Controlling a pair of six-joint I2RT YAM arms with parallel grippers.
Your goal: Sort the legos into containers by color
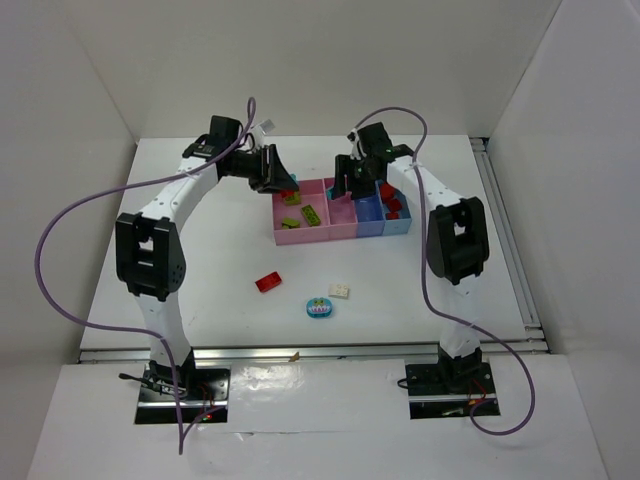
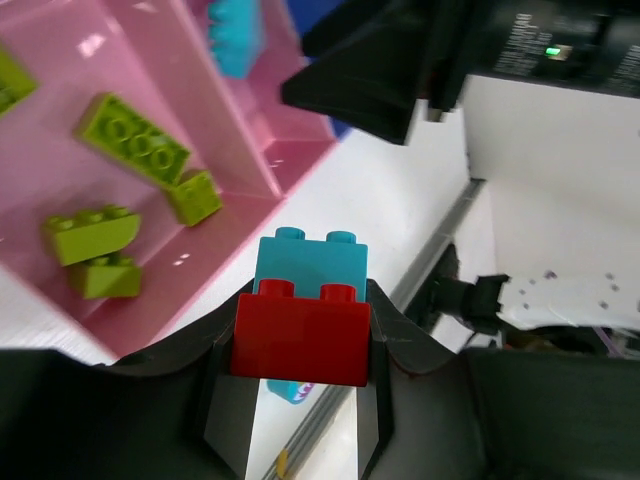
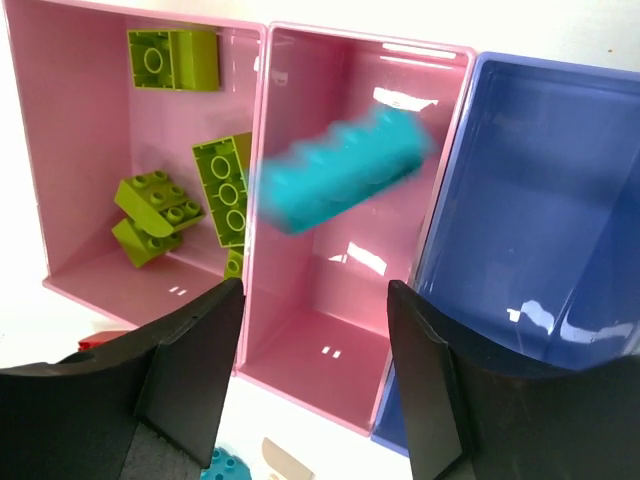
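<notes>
I am watching the right gripper [image 3: 315,292] standing open, the teal brick [image 3: 345,170] blurring crosswise at twelve o'clock over the narrow pink bin [image 3: 305,95]; left gripper [image 2: 305,310] is clamping a red brick [image 2: 300,345].

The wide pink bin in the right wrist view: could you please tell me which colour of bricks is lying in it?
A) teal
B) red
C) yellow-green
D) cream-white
C: every brick lying on the floor of the wide pink bin is one of the yellow-green bricks; no other colour shows inside it.
</notes>
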